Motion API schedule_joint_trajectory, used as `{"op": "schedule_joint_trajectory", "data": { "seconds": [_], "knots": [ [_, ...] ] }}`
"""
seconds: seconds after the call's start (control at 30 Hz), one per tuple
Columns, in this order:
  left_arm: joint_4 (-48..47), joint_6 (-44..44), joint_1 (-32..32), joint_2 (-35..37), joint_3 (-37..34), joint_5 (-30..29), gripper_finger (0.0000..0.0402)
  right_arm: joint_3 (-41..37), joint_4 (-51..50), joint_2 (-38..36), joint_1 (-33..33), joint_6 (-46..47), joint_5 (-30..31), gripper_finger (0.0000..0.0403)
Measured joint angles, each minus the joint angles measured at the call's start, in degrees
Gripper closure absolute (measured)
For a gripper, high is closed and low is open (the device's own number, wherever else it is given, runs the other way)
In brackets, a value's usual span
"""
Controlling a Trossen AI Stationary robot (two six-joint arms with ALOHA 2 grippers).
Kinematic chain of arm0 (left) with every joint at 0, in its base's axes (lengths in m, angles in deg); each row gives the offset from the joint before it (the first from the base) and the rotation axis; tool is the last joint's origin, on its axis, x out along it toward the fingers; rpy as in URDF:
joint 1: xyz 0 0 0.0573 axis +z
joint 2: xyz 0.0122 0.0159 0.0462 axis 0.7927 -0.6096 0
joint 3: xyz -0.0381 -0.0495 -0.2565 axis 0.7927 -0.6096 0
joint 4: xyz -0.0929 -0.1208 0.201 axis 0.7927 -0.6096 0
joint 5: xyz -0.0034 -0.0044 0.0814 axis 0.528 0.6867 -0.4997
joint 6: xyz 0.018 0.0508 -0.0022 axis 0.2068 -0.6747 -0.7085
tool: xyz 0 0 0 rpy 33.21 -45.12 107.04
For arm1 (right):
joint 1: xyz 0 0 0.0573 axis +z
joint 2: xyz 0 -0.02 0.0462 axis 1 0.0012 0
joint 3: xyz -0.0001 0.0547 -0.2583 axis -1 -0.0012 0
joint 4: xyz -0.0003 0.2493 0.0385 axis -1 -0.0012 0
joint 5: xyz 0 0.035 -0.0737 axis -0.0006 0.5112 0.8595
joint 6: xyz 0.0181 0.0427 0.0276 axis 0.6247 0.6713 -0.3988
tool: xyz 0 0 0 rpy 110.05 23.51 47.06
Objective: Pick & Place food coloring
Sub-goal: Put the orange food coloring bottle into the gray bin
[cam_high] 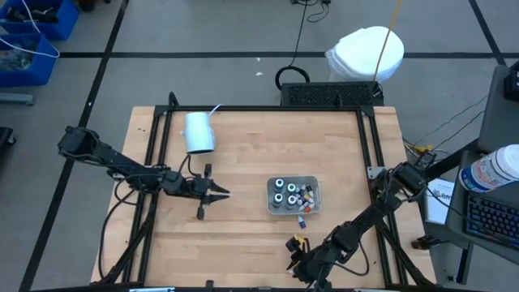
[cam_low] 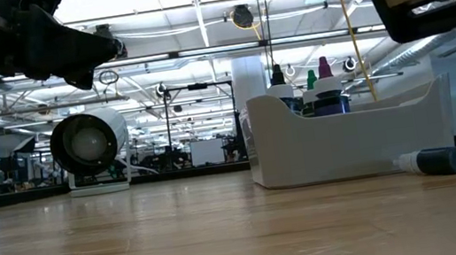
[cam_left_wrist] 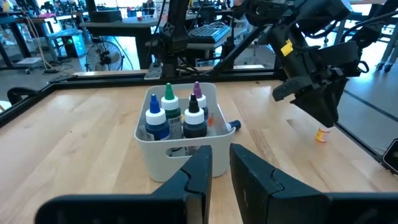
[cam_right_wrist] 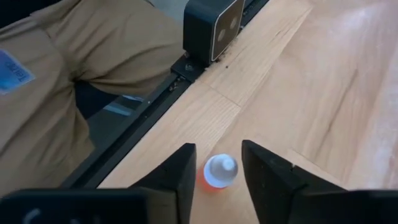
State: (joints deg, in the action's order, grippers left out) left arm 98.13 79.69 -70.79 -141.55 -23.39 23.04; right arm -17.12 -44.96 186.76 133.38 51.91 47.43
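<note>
- High view: most dark-bodied food coloring bottles (cam_high: 285,195) are seen standing in the pale grey rectangular plastic tray (cam_high: 313,182) right of centre; one small bottle (cam_high: 301,221) lies just below it, so the task is judged largely done. A pale blue cylindrical cup (cam_high: 199,132) lies at upper left, its contents not visible.
- Low view: a dark bottle (cam_low: 430,162) is shown lying on the table, touching the tray (cam_low: 346,142).
- Left wrist view: the left gripper (cam_left_wrist: 221,163) is held narrow and empty before the tray (cam_left_wrist: 165,163).
- Right wrist view: the right gripper (cam_right_wrist: 218,167) is spread around a white-capped orange bottle (cam_right_wrist: 217,173), not yet gripped.
</note>
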Motion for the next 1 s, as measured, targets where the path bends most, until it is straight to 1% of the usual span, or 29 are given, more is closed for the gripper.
{"op": "schedule_joint_trajectory", "data": {
  "seconds": [0.17, 0.33, 0.6, 0.83, 1.0],
  "knots": [
    [0.0, 0.0, 0.0, 0.0, 0.0, 0.0, 0.0339, 0.0, 0.4, 0.0, -0.2, -0.3, 0.0, 0.0308],
    [0.0, 0.1, 0.0, 0.0, 0.0, 0.0, 0.0339, -0.1, 0.0, 0.7, -0.4, -0.1, 0.0, 0.0316],
    [0.0, 0.2, 0.0, 0.0, 0.0, 0.0, 0.0339, -0.1, 0.4, 0.6, -0.4, 0.0, 0.0, 0.0308],
    [0.0, 0.2, 0.0, 0.0, 0.0, 0.0, 0.0339, -0.1, 0.2, 0.6, -0.4, 2.7, 0.0, 0.0305],
    [0.0, 0.2, 0.0, 0.0, 0.0, 0.0, 0.0339, -0.1, -0.1, 0.6, -0.7, 4.0, 0.1, 0.0289]
  ]
}}
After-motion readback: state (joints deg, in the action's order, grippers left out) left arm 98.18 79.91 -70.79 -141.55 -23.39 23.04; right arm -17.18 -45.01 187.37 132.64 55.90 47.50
